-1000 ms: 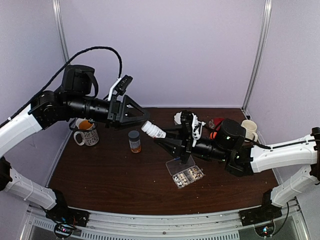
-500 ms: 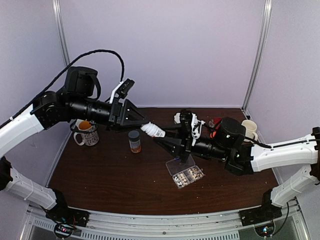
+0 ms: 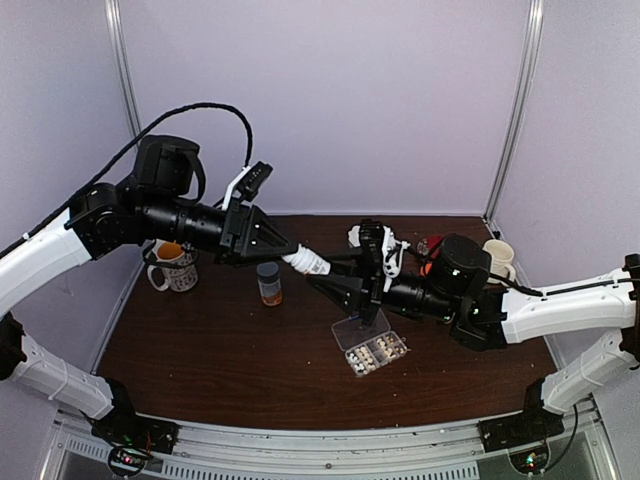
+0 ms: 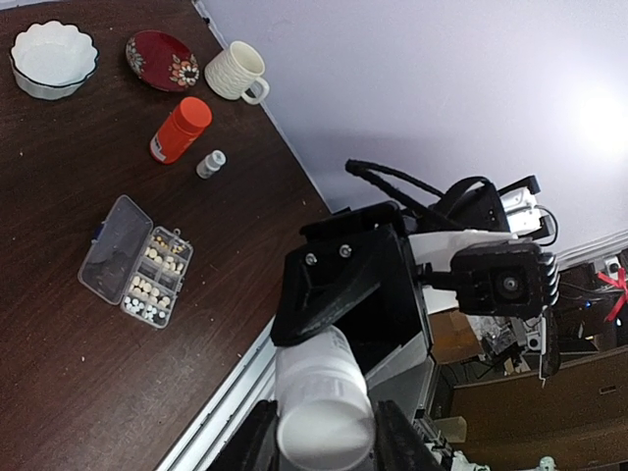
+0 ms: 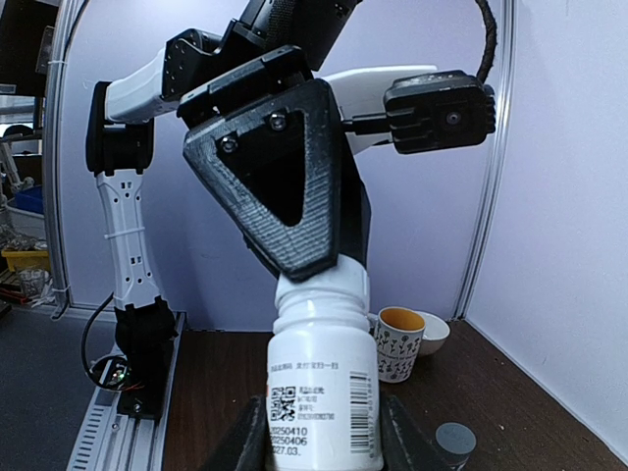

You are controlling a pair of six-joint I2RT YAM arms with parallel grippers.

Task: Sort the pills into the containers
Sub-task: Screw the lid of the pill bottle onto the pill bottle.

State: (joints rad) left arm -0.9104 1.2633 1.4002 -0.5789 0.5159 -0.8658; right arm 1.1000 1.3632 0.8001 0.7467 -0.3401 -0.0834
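Left gripper point(image 3: 288, 253) sits with its fingers either side of the cap point(image 5: 322, 285) of the bottle point(image 3: 308, 262) — clamped or not, I cannot tell. Right gripper point(image 3: 325, 272) grips the bottle's body, holding it aloft and steady, likely so the cap can be twisted off. Pills point(image 4: 155, 278) lie in the box point(image 4: 111, 247) — open, on the table point(image 3: 220, 350) below.

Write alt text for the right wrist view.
A white labelled bottle, gripped by the right end effector, fills the foreground, with the left end effector set over its top. Behind, a patterned mug stands on the dark table.
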